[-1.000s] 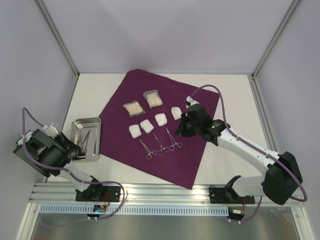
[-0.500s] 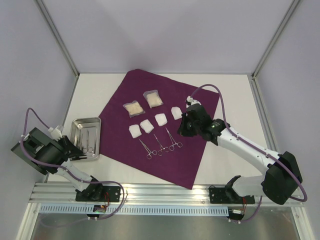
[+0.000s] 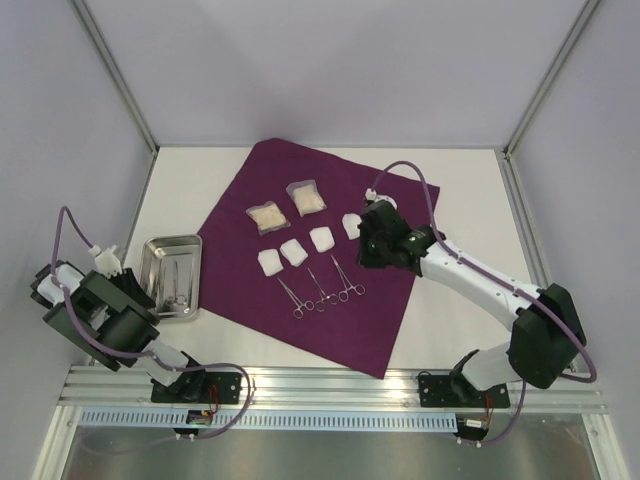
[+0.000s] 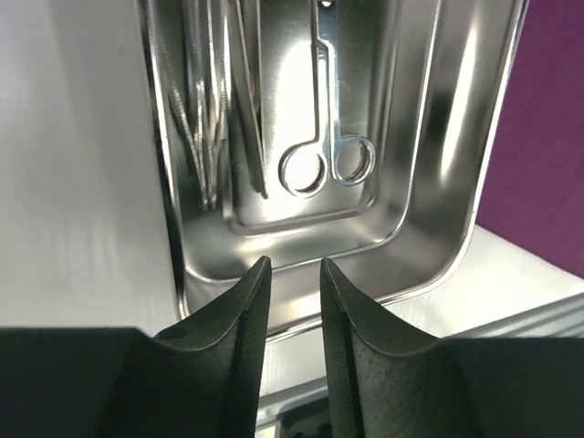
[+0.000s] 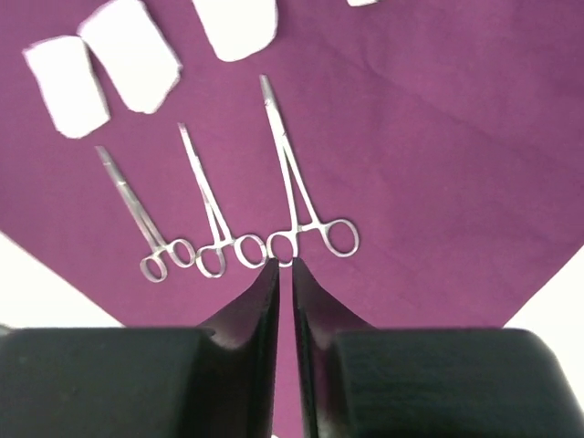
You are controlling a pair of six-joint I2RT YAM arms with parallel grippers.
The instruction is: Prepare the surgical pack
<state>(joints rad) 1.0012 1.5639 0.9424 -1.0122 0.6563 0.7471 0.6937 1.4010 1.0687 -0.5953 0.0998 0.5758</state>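
Observation:
The surgical pack is a plum-purple drape (image 3: 345, 185) spread flat as a big square sheet. On it lie two bagged gauze packets (image 3: 268, 217), several white gauze pads (image 3: 294, 252) and three forceps (image 3: 318, 290). My right gripper (image 3: 368, 250) hovers above the drape's right part with its jaws almost together and empty. In the right wrist view its tips (image 5: 285, 265) hang over the ring handles of the forceps (image 5: 294, 182). My left gripper (image 3: 140, 298) is narrowly open and empty. It hangs over the near rim of the steel tray (image 4: 429, 265).
The steel tray (image 3: 153, 262) stands left of the drape and holds scissors (image 4: 321, 137) and tweezers (image 4: 203, 119). Grey walls with metal frame posts close the back and sides. A rail (image 3: 330, 385) runs along the near edge.
My left arm has drawn back a little toward the near left. My right gripper has barely moved over the drape.

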